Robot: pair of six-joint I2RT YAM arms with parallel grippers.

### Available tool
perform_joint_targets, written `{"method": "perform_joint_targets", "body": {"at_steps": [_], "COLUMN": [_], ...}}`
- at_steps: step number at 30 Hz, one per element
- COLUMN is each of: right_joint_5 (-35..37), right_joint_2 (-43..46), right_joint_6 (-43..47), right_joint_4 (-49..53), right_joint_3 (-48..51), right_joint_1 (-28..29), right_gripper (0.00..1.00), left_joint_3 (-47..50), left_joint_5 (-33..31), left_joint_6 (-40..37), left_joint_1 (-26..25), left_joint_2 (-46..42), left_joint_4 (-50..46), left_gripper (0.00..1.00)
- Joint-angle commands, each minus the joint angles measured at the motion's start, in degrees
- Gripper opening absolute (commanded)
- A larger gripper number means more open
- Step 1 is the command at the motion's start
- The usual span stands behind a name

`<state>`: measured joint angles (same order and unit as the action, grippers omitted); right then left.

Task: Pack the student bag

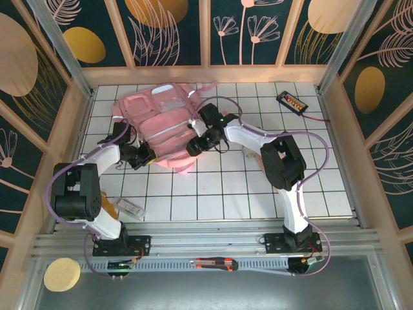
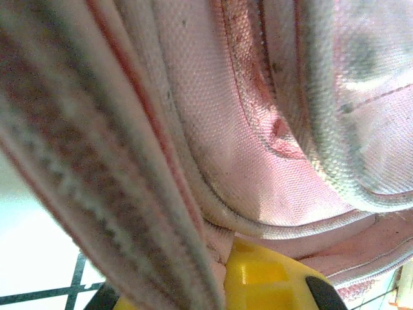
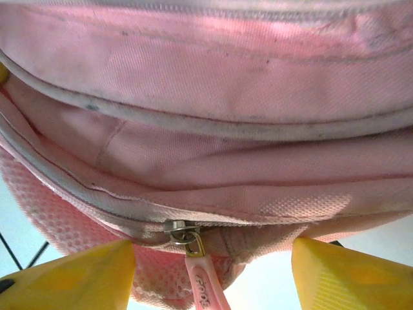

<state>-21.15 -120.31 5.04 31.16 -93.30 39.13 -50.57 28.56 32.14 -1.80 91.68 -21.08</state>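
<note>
- Roughly left of centre and toward the far side of the white tiled table (image 1: 213, 194): the pink student bag (image 1: 161, 123), lying flat, with its pale front pockets facing up.
- At the bag's near left edge: the left gripper (image 1: 143, 155), pressed right against the fabric.
- Up close from the left wrist: a yellow finger (image 2: 258, 281) at the bottom, with a piped seam of the student bag (image 2: 258, 129) running down beside it into the closed jaws. Clamped shut on that edge of the bag, as far as can be told.
- At the bag's near right edge: the right gripper (image 1: 193, 147), reaching in from the right.
- From the right wrist: the right gripper (image 3: 213, 265) with its two yellow fingers spread wide apart, holding nothing.
- Hanging between those fingers, touching neither: a pink zip pull (image 3: 200, 284) below its metal slider (image 3: 177, 230).
- Above the slider: stacked folds and grey-edged seams of the student bag (image 3: 206, 84).
- Well apart from the bag, in the far right corner: a small black gadget (image 1: 292, 101) with orange markings and a cable.
- On the metal rail in front of the arm bases: a red and black utility knife (image 1: 216, 263).
- Near the left end of that rail: a round yellow disc (image 1: 61, 273).
</note>
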Motion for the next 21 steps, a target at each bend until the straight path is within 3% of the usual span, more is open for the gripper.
{"method": "perform_joint_targets", "body": {"at_steps": [1,9,16,21], "right_joint_5": [2.02,5.49,6.47,7.79], "right_joint_2": [-1.57,-3.26,-3.54,-0.38], "right_joint_6": [2.52,2.17,2.89,2.90], "right_joint_4": [2.95,1.18,1.13,1.42], "right_joint_3": [-1.11,-1.97,-2.25,0.61], "right_joint_1": [0.71,0.74,0.76,0.04], "right_gripper": [0.65,0.52,0.00,0.00], "left_joint_3": [0.12,0.22,0.60,-2.22], "left_joint_5": [0.36,0.00,-0.90,-7.80], "left_joint_6": [-1.80,-2.00,-2.26,-6.69], "left_joint_1": [0.84,0.93,0.99,1.26], "left_joint_2": [0.42,0.43,0.47,0.69], "left_joint_4": [2.54,2.01,1.68,-3.26], "left_gripper": [0.00,0.00,0.00,0.00]}}
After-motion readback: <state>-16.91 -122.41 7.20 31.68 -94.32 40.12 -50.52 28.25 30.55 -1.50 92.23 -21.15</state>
